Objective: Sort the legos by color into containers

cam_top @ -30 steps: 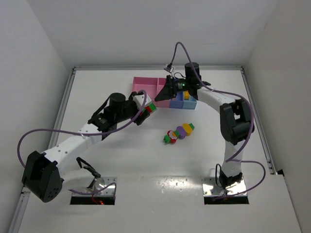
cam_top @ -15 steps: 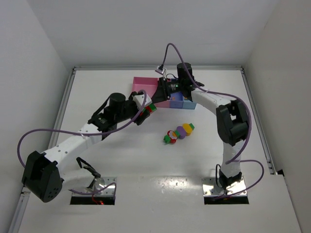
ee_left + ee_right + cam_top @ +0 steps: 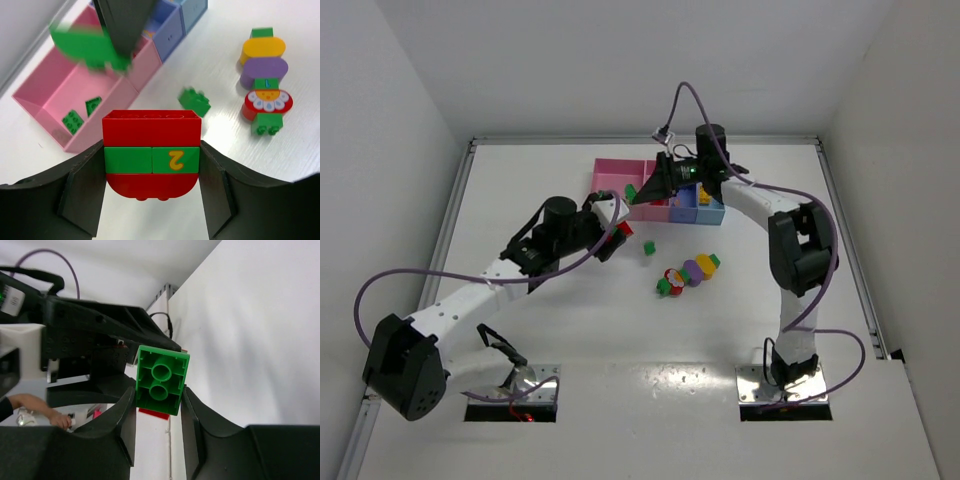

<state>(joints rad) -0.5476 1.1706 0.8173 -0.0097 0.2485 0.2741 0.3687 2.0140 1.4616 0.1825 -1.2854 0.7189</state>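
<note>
My left gripper (image 3: 151, 172) is shut on a red-green-red lego stack (image 3: 151, 147), held above the table just in front of the containers (image 3: 610, 178). My right gripper (image 3: 159, 402) is shut on a single green lego (image 3: 161, 381). In the top view that green lego (image 3: 631, 192) hangs over the pink bins. A loose green lego (image 3: 195, 101) is falling to the table near the stack. Two green legos (image 3: 75, 120) lie in the wide pink bin (image 3: 47, 95). A joined cluster of green, yellow, purple and red legos (image 3: 686, 272) lies mid-table.
The narrow pink bin (image 3: 145, 60), purple-blue bin (image 3: 167, 25) and light blue bin (image 3: 195, 7) continue the row to the right. Both arms meet close together at the bins. White walls enclose the table (image 3: 570, 340) on three sides.
The right gripper stayed close to the left gripper's stack and shut on a green lego. The stack lost its green end, and a green lego is now falling to the table.
</note>
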